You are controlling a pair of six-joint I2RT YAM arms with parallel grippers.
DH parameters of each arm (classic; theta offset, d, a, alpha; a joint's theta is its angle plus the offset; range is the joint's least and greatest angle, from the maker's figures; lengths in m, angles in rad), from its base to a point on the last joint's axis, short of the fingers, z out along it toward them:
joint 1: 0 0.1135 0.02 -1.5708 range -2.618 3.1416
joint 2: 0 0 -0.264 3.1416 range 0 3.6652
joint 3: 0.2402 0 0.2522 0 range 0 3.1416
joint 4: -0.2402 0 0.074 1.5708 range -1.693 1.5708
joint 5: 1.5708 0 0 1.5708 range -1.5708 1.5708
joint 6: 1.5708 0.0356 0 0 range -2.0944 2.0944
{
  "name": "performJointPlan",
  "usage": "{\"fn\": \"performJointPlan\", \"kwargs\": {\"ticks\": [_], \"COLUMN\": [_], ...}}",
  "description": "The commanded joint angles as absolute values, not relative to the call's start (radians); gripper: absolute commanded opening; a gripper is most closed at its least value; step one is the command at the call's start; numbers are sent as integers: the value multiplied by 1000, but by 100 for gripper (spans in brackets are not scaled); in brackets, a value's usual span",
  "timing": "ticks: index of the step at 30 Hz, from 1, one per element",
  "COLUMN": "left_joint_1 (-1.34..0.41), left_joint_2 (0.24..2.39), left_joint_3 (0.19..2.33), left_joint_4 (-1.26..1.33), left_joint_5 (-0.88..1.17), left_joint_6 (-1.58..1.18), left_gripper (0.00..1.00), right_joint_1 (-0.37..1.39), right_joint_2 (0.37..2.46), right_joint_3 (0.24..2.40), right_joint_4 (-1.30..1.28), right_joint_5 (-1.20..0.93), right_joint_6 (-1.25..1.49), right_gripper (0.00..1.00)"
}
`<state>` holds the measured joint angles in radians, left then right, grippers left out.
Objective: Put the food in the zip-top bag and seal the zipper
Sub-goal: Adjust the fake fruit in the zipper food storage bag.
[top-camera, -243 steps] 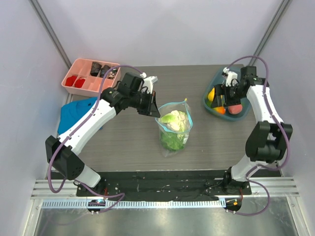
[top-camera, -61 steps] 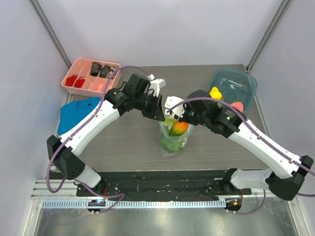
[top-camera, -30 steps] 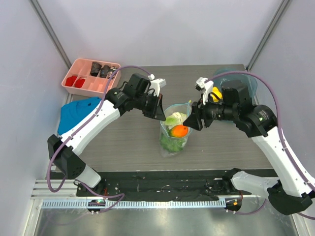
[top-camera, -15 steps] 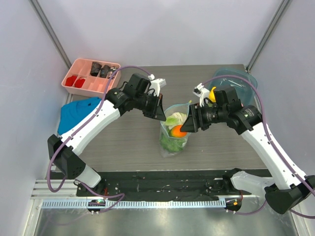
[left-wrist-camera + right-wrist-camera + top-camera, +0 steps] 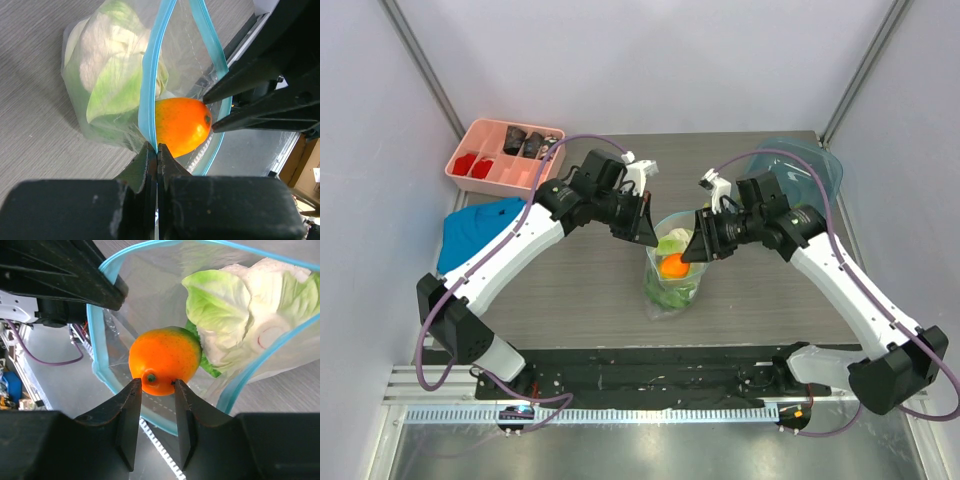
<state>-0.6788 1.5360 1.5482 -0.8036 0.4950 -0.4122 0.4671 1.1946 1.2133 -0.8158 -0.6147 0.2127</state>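
The clear zip-top bag (image 5: 672, 280) stands in the middle of the table, mouth up. It holds the white cauliflower with green leaves (image 5: 671, 242) and an orange fruit (image 5: 672, 265). My left gripper (image 5: 642, 230) is shut on the light-blue zipper (image 5: 150, 75) and holds one side of the mouth up (image 5: 157, 148). My right gripper (image 5: 692, 247) reaches into the bag mouth. Its jaws stand slightly apart (image 5: 156, 384), with the fingertips against the stem end of the orange fruit (image 5: 165, 359). The cauliflower (image 5: 235, 315) lies behind the fruit. The zipper (image 5: 95, 340) rings the mouth.
A teal bowl (image 5: 802, 170) sits at the back right, partly behind my right arm. A pink divided tray (image 5: 498, 170) with dark brown and red pieces is at the back left. A blue folded cloth (image 5: 470, 232) lies at the left edge.
My right gripper let the orange fruit go in the bag, drew back to the right, then came back left to the bag mouth against the fruit. My left gripper has kept hold.
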Motion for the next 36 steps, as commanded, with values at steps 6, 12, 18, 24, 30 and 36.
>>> {"fn": "performJointPlan", "kwargs": {"ticks": [6, 12, 18, 24, 30, 36], "left_joint_1": [-680, -692, -692, -692, -692, -692], "left_joint_2": [1517, 1516, 1517, 1509, 1516, 1514], "left_joint_3": [1566, 1565, 1563, 1566, 1575, 1575], "left_joint_4": [-755, -756, -759, -767, -769, -765], "left_joint_5": [540, 543, 529, 522, 523, 525], "left_joint_6": [-422, -423, -425, -413, -399, -399], "left_gripper": [0, 0, 0, 0, 0, 0], "right_joint_1": [498, 589, 623, 517, 373, 42], "right_joint_2": [1269, 1298, 1321, 1240, 1203, 1285], "right_joint_3": [1200, 1172, 1154, 1285, 1491, 1531], "right_joint_4": [-767, -732, -730, -765, -853, -929], "right_joint_5": [-603, -569, -535, -543, -502, -522], "right_joint_6": [63, 6, -52, -37, -72, -202], "right_gripper": [34, 32, 33, 53, 77, 88]}}
